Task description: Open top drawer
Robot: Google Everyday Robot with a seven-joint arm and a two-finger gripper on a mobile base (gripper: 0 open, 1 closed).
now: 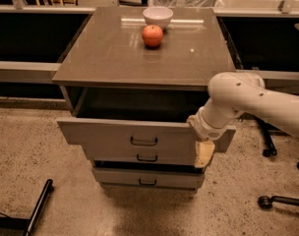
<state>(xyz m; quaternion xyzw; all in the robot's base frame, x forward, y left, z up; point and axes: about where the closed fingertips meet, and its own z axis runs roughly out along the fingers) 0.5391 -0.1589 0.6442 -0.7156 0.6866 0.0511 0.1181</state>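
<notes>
One top drawer [115, 135] stood open just left of the gripper [204, 151] at its corner; gripper still mostly open.

No legible text — none anywhere

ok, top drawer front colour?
Grey top drawer, camera view; gripper at its right front corner.

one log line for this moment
top drawer: open, pulled out | gripper: at drawer's right front corner | apple, bowl: on cabinet top
</notes>
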